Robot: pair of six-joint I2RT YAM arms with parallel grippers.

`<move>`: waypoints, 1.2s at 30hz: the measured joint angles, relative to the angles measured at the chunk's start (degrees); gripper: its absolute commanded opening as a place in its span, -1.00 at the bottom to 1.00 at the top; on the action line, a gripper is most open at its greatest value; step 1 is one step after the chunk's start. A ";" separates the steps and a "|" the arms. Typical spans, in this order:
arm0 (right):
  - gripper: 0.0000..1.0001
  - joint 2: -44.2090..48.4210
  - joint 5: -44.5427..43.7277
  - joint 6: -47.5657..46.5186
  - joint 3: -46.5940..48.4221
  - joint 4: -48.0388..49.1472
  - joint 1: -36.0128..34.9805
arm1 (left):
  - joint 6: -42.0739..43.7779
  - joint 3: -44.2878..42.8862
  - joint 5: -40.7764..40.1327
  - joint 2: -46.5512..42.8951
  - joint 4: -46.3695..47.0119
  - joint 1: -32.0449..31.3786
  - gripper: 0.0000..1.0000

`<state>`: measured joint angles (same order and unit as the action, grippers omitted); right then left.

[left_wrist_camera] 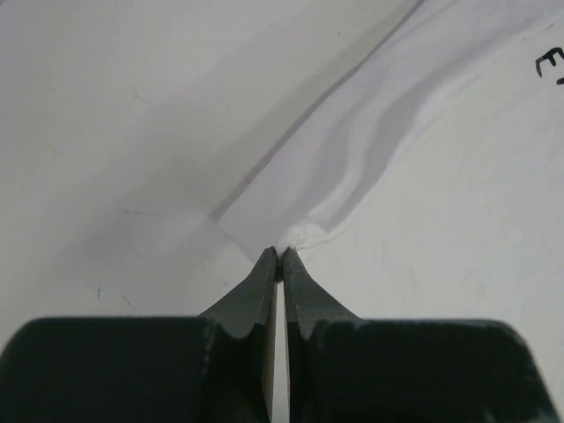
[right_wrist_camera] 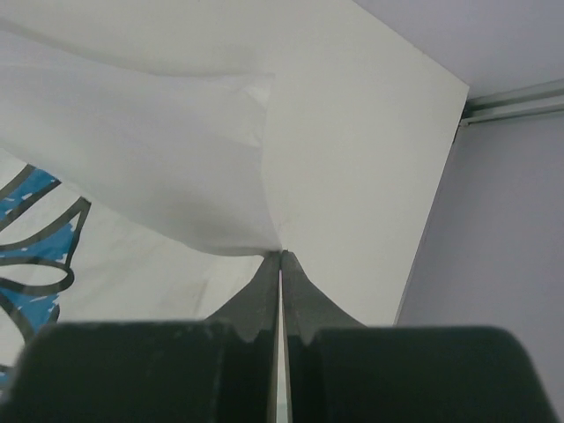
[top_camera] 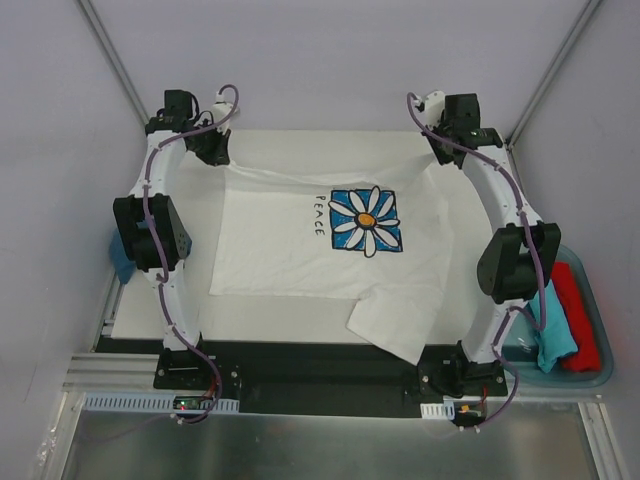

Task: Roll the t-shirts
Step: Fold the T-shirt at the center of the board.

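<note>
The white t-shirt [top_camera: 290, 240] with the daisy print [top_camera: 366, 221] lies spread on the table, print up, one corner hanging over the near edge. My left gripper [top_camera: 222, 158] is shut on its far left corner [left_wrist_camera: 295, 236]. My right gripper [top_camera: 440, 155] is shut on its far right corner [right_wrist_camera: 264, 238], which is lifted off the table. A teal t-shirt [top_camera: 550, 330] and a red t-shirt [top_camera: 580, 315] lie in a bin at the right. Something blue shows at the table's left edge behind the left arm.
The blue bin [top_camera: 600, 375] stands off the table's right side near the right arm's base. The white table top [top_camera: 150, 320] ends at a black rail at the near edge. Grey walls close in the back and sides.
</note>
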<state>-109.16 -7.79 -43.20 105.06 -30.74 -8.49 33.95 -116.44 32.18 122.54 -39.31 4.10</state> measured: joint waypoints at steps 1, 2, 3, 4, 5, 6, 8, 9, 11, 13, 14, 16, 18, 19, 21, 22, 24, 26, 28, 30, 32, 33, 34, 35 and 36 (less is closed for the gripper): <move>-0.98 0.96 0.11 0.44 -0.48 -0.59 0.02 | 0.92 0.02 -0.20 -0.37 -0.63 0.00 -1.00; -0.98 2.03 0.22 0.79 -1.49 -1.16 0.02 | 1.84 0.02 -0.35 -0.68 -1.07 0.02 -1.00; -0.98 3.19 0.37 1.14 -2.69 -2.05 0.02 | 2.73 0.02 -0.57 -0.85 -1.55 0.02 -1.00; -0.98 4.26 0.57 1.49 -3.89 -3.10 0.02 | 3.48 0.02 -0.79 -1.01 -2.19 0.02 -1.00; -0.98 5.18 0.70 1.88 -5.05 -3.82 0.02 | 4.15 0.02 -0.87 -1.07 -2.67 0.02 -1.00; -0.98 6.12 0.79 2.25 -6.23 -4.76 0.02 | 4.81 0.02 -0.92 -1.16 -3.39 0.00 -1.00; -0.98 7.61 1.03 2.91 -8.09 -6.64 0.04 | 6.23 0.04 -0.96 -1.18 -4.81 0.00 -1.00; -0.98 8.37 1.16 3.30 -9.05 -7.78 0.07 | 6.91 0.09 -0.98 -1.18 -5.49 0.00 -1.00; -0.98 9.75 1.57 4.22 -10.21 -10.40 0.17 | 8.28 0.72 -1.22 -1.38 -6.97 0.02 -1.00; -0.98 10.75 2.16 5.18 -10.29 -12.74 0.50 | 9.42 2.08 -1.40 -1.88 -7.96 0.02 -1.00; -0.98 11.21 2.36 5.55 -10.29 -13.40 0.66 | 9.90 2.73 -1.42 -2.14 -8.31 0.02 -1.00; -0.98 12.55 2.97 6.54 -10.38 -15.30 1.03 | 11.32 4.85 -1.84 -2.93 -9.25 0.02 -1.00; -0.98 14.34 3.82 7.39 -11.28 -16.68 1.18 | 12.44 6.75 -2.60 -3.69 -9.84 0.00 -1.00; -0.98 15.26 4.20 7.80 -12.02 -17.31 1.18 | 13.18 7.82 -2.89 -4.11 -10.12 0.02 -1.00; -0.98 17.09 4.96 8.39 -13.66 -18.93 1.18 | 14.32 9.57 -3.87 -4.90 -10.82 0.02 -1.00; -0.98 17.92 5.35 8.61 -14.67 -19.54 1.18 | 14.91 10.40 -4.31 -5.29 -10.95 0.02 -1.00; -0.98 19.10 6.03 8.76 -16.55 -20.74 1.18 | 15.85 12.20 -4.94 -6.29 -11.13 0.00 -1.00; -0.98 19.58 7.28 8.74 -17.94 -22.16 1.18 | 16.81 13.99 -5.75 -7.30 -11.50 0.00 -1.00; -0.99 19.91 8.35 8.70 -19.30 -23.12 1.14 | 17.53 15.43 -6.16 -7.96 -11.69 0.00 -1.00; -0.98 20.55 9.16 8.66 -21.27 -24.26 0.92 | 18.03 16.63 -6.75 -8.26 -12.17 0.00 -1.00; -0.98 21.18 9.68 8.63 -22.91 -24.90 0.74 | 18.16 17.42 -7.19 -8.31 -12.39 0.02 -1.00; -0.98 21.57 9.90 8.55 -23.89 -25.46 0.70 | 18.16 17.97 -7.28 -8.31 -12.39 0.02 -1.00; -0.98 21.75 10.10 8.50 -24.39 -25.79 0.68 | 18.16 18.36 -7.28 -8.33 -12.50 0.02 -1.00; -0.98 21.90 10.27 8.46 -24.79 -26.27 0.66 | 18.18 18.97 -7.34 -8.35 -12.48 0.02 -1.00; -0.98 21.97 10.38 8.41 -25.07 -26.67 0.61 | 18.18 19.67 -7.41 -8.37 -12.46 0.00 -1.00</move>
<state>-87.20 2.59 -34.79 79.99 -57.41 -7.88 52.14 -96.77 24.77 114.17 -51.77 4.10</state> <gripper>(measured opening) 0.012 0.010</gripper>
